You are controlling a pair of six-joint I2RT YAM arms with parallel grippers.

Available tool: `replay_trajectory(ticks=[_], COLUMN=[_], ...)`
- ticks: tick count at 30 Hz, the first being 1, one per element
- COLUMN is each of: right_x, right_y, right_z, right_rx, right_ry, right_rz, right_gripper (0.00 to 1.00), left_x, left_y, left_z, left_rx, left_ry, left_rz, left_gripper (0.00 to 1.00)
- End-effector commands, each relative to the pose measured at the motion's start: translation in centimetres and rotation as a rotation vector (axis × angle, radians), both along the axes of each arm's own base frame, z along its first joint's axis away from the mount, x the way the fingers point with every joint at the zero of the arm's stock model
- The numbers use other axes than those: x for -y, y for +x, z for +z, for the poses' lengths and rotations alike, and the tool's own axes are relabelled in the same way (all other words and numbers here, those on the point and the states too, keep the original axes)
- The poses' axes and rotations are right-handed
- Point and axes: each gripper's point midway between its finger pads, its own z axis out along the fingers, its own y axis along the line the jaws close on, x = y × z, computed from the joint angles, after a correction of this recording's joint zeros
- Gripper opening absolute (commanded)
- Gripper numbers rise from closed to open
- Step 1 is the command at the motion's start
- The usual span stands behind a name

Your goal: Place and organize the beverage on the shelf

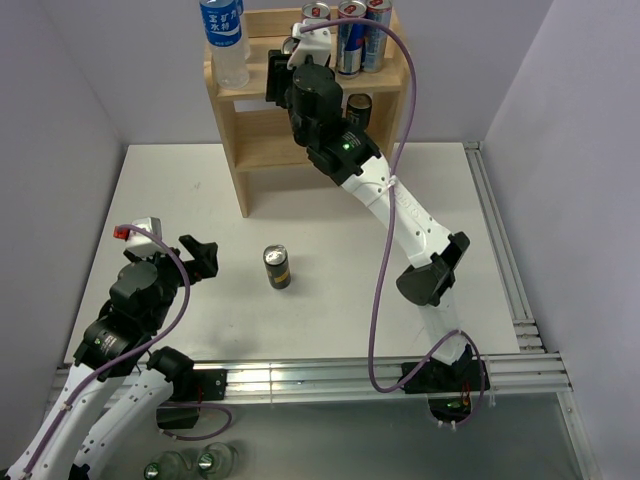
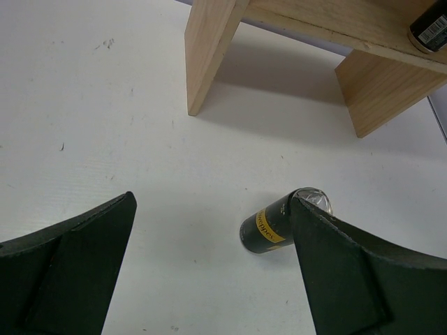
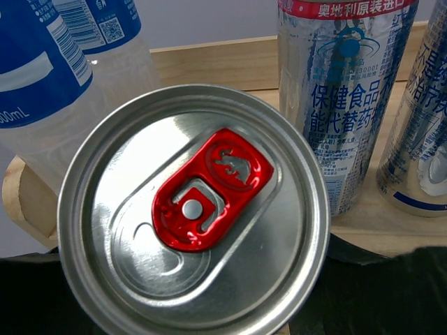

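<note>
The light wooden shelf (image 1: 262, 120) stands at the back of the table. Its top tier holds a blue-labelled water bottle (image 1: 224, 40) on the left and several silver-and-blue cans (image 1: 350, 38) on the right. My right gripper (image 1: 290, 62) is at the top tier, shut on a silver can with a red tab (image 3: 192, 209) that fills the right wrist view, between the bottle (image 3: 70, 77) and the cans (image 3: 342, 91). A black can with a yellow label (image 1: 277, 267) stands on the table. My left gripper (image 1: 203, 258) is open, left of the black can (image 2: 269, 227).
Another black can (image 1: 360, 106) stands on the shelf's lower tier and shows in the left wrist view (image 2: 428, 29). A metal rail (image 1: 500, 260) runs along the table's right edge. Several bottles (image 1: 190, 465) lie below the table's front edge.
</note>
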Motion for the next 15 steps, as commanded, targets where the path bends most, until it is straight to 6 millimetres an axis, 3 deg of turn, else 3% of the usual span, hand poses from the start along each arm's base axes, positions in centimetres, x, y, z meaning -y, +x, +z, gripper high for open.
replay_trajectory(ticks=[1, 15], right_x=[-1.5, -2.8], right_y=[1.6, 3.2], right_z=[-3.3, -7.1], right_rx=[-0.039, -0.079], right_ry=[-0.03, -0.058], right_rz=[0.004, -0.016], right_gripper=[0.53, 0.61], left_x=[-0.2, -0.1], left_y=[-0.1, 0.0], left_z=[0.7, 0.5], left_rx=[0.02, 0.01], left_ry=[-0.02, -0.014], left_rz=[0.017, 0.013], left_gripper=[0.99, 0.99])
